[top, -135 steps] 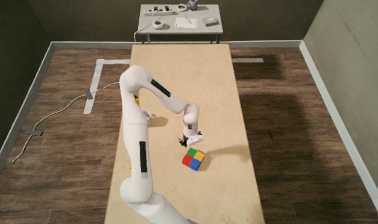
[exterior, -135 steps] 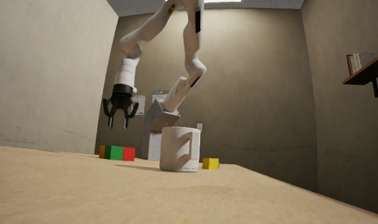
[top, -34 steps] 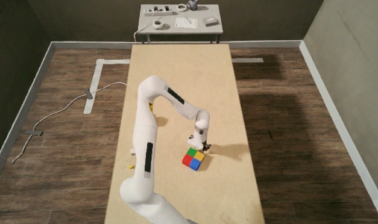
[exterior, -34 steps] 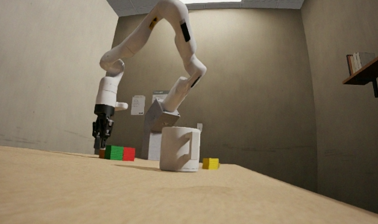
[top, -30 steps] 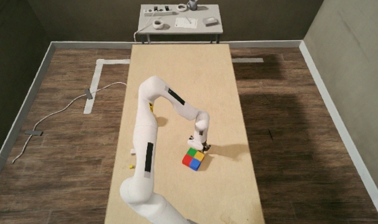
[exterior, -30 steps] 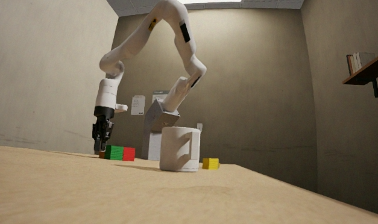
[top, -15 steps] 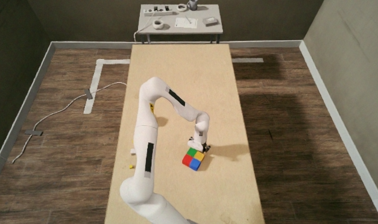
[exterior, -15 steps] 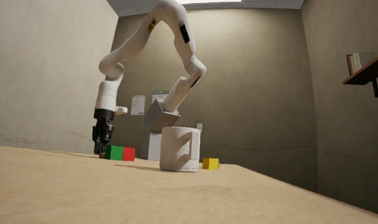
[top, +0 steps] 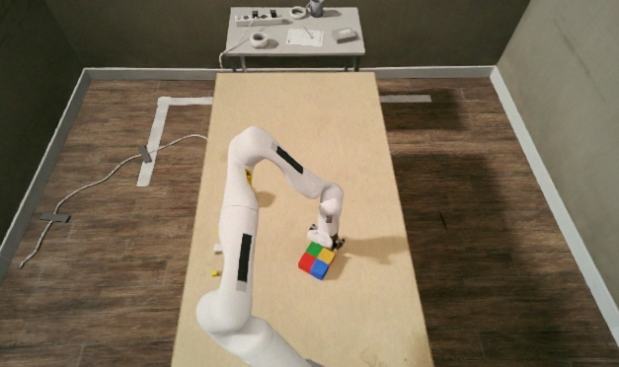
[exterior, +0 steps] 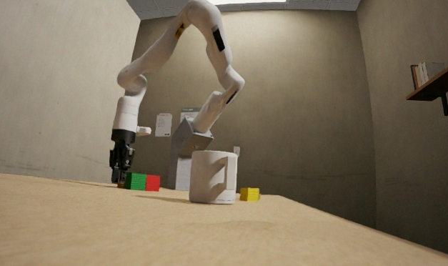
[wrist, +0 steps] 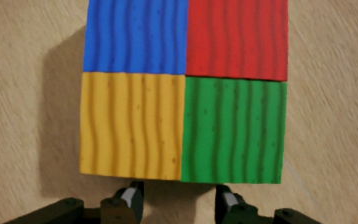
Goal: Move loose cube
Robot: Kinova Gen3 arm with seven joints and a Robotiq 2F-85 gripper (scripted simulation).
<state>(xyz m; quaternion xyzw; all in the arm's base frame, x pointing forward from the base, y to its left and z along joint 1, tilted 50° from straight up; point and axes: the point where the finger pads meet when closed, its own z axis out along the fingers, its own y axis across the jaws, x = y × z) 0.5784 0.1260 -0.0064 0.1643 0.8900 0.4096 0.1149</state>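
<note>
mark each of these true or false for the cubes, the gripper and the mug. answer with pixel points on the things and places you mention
1. The green cube (top: pixel 315 249) (exterior: pixel 136 181) (wrist: pixel 233 131) sits diagonally opposite the blue cube (top: pixel 319 268) (wrist: pixel 135 37). True.
2. The red cube (top: pixel 307 262) (exterior: pixel 153 182) (wrist: pixel 237 39) shares a side with the green cube. True.
3. The gripper (top: pixel 327 238) (exterior: pixel 120 179) (wrist: pixel 179 199) is clamped on the blue cube. False: its fingers stand apart with no cube between them.
4. The white mug (exterior: pixel 207 179) lies on its side. False: it stands upright.
5. The orange-yellow cube (top: pixel 326 256) (wrist: pixel 132 126) is far from the other three. False: it sits beside the blue and green cubes.
</note>
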